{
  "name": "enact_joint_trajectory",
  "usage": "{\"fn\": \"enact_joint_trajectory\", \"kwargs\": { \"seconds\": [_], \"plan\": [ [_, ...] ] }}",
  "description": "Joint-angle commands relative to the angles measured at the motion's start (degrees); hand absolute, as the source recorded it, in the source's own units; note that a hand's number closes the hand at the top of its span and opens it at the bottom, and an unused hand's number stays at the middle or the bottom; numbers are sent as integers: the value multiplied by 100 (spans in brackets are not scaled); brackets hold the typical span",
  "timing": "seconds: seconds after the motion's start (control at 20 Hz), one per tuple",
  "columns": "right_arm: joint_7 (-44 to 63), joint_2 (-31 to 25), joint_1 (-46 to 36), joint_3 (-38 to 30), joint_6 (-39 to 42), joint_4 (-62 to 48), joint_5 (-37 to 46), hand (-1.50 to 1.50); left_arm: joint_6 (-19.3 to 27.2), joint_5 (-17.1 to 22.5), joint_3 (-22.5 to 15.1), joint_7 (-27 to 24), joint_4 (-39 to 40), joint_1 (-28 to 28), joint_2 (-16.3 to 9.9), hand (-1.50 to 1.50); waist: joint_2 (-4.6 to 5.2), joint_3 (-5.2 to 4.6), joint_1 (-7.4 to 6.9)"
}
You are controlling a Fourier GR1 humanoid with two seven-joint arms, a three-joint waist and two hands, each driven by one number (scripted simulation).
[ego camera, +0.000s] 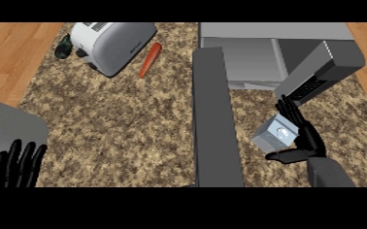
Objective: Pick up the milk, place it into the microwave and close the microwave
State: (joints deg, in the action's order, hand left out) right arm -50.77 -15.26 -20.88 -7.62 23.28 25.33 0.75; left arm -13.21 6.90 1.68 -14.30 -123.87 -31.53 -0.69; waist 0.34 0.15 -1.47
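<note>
The right hand point(305, 138) was open beside the milk point(276, 133) near the counter's point(122, 121) right edge — not yet carried toward the microwave point(251, 58). Its door point(213, 121) stood open to admit it — the left hand point(20, 167) rested open.

On my counter point(114, 121), the toaster point(114, 43) sits far left with the carrot point(149, 59) just right of it; the microwave point(272, 53) stands far right, its open door point(213, 121) reaching toward me.

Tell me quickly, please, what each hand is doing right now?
Left hand: open, fingers up, resting at the view's lower left, holding nothing.
Right hand: open beside the milk carton, in front of the open microwave.
</note>
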Motion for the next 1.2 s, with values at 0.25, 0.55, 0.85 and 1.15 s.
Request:
{"fn": "enact_joint_trajectory", "kwargs": {
  "seconds": [0.25,0.55,0.85,1.15],
  "plan": [
    [-672,72,-101,-210,1469,-258,-581,150,-202,215,235,-73,23,-170,-142,-150,1,9,-22],
    [-597,415,-21,-177,1740,-21,-937,150,-181,160,221,-331,369,-122,3,-150,-9,3,22],
    [-106,358,-100,-82,2268,233,-1243,150,-198,231,346,-180,67,-118,-111,-150,-17,5,35],
    [-271,361,164,-287,371,458,-1185,150,-249,193,250,-98,-46,-299,-23,-150,-33,-9,81]
  ]
}}
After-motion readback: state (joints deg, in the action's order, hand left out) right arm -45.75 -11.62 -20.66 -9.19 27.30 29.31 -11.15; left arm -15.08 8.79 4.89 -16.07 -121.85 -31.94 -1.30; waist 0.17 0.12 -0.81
